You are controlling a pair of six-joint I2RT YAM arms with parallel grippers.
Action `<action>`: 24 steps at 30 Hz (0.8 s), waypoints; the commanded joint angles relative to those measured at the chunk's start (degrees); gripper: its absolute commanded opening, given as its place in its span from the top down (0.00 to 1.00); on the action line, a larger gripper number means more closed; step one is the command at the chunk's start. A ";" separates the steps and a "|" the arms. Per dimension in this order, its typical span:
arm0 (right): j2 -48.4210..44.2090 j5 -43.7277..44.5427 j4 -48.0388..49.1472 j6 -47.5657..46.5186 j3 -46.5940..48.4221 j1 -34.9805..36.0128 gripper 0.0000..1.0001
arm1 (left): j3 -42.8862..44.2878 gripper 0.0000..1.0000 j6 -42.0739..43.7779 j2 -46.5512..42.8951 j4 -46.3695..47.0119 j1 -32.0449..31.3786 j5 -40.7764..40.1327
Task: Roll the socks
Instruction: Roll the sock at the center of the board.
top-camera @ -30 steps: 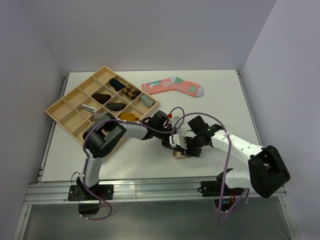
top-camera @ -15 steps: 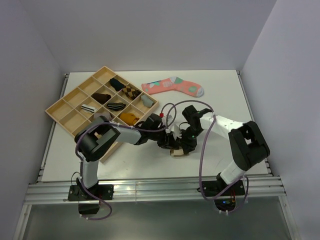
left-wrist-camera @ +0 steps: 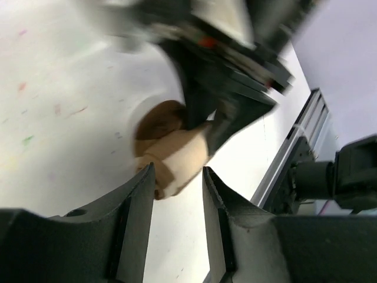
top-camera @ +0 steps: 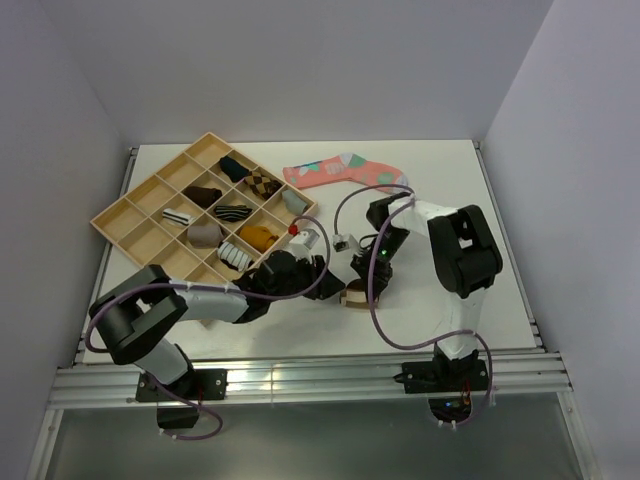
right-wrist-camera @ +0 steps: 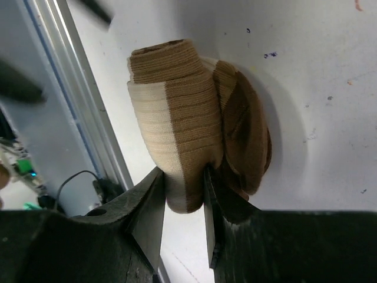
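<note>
overhead first: brown sock [top-camera: 352, 297] is down on the white table [top-camera: 430, 180] as a tight roll, near the front edge, between my two arms. right gripper [top-camera: 366, 281] reaches in from behind and sits right on the roll. left gripper [top-camera: 320, 270] lies low just to its left, pointing at it. wooden tray [top-camera: 120, 215] is off to the far left with rolled socks in several compartments. pink sock [top-camera: 345, 172] lies flat at the back, well apart from all this.

left wrist now: my fingers [left-wrist-camera: 141, 200] are parted, with a clear gap between them and nothing clamped. the roll [left-wrist-camera: 177, 156] sits just at the mouth of that gap, tan end nearest, darker brown behind. whether a fingertip brushes it, i can't tell. the right gripper [left-wrist-camera: 230, 100] is a dark blur on the roll's far side.

right wrist: this one's plain. both fingers [right-wrist-camera: 150, 206] pinch the lower end of the roll [right-wrist-camera: 177, 118], with a narrow gap and fabric swelling above the tips. cream and tan bands wrap the front, a darker brown fold bulges beside it on the right, and the roll rests against the table.
</note>
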 commanded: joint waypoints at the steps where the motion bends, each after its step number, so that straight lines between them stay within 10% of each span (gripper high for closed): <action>1: 3.51 2.46 -2.07 0.13 2.63 -1.04 0.84 | 2.31 0.57 10.63 -1.01 3.02 -3.31 -5.62; 24: 7.74 3.43 -6.03 2.68 7.47 -2.80 0.84 | 11.99 0.49 21.72 12.97 -1.38 -4.29 6.43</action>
